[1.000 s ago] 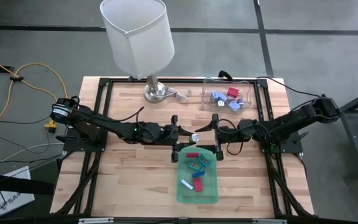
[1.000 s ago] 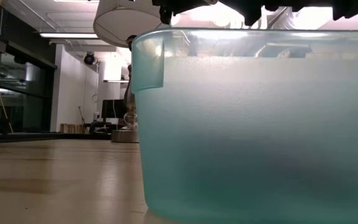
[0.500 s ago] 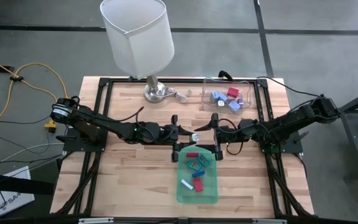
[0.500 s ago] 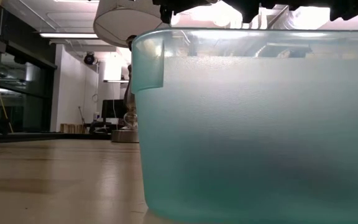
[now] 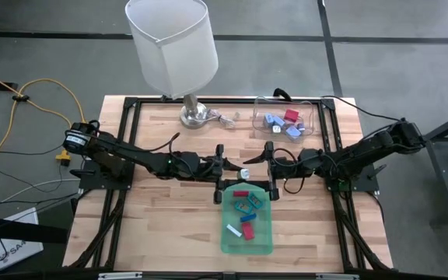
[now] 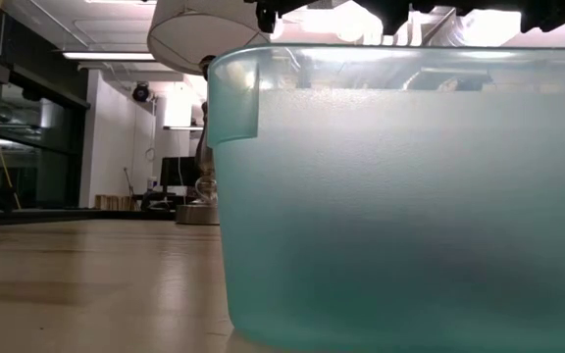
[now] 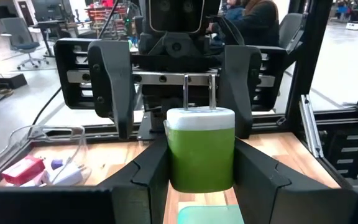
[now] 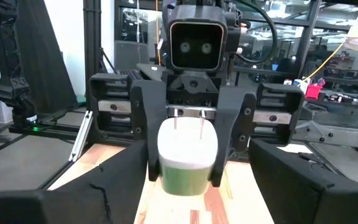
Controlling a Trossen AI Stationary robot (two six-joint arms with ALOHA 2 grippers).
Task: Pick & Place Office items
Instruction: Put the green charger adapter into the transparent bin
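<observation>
Nothing moved: left gripper [image 5: 232,170] grips a green-white plug [image 7: 201,148]; right gripper [image 5: 261,169] open. Tray [image 5: 247,243] holds items [image 5: 246,204].

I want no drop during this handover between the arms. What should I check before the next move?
1. Left gripper holds the green-and-white plug: ok, a finger on each side.
2. Right gripper ready to receive: ok, fingers wide apart.
3. Grippers lined up: ok, they face each other in both wrist views.
4. Plug between the right fingers: ok, the right wrist view shows it there.
5. Clear container has room: ok, only a few pieces inside.
</observation>
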